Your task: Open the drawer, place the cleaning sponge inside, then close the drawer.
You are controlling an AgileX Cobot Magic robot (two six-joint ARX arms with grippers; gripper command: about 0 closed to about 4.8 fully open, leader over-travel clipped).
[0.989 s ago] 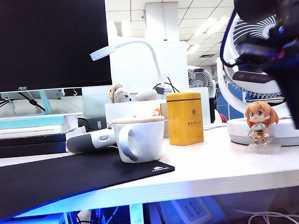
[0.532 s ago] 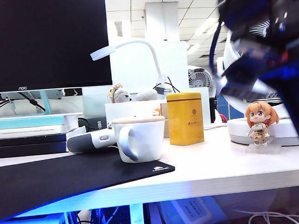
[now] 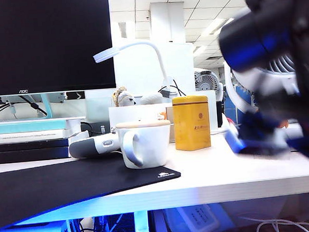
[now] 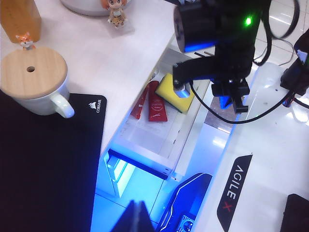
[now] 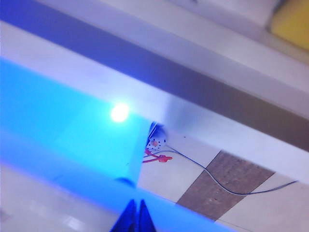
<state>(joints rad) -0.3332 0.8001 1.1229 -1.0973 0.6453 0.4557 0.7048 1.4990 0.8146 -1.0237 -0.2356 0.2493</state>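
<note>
The drawer (image 4: pixel 161 126) stands open with the cleaning sponge (image 4: pixel 179 90) inside. Right gripper (image 5: pixel 134 216) and left gripper (image 4: pixel 136 216): jaws pressed together.

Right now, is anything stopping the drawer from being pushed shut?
Nothing visible blocks it. In the left wrist view the drawer stands open under the desk edge, with the cleaning sponge lying inside beside some red packets. The right gripper, shut, hangs outside the drawer front; the left gripper is off to the side.
</note>
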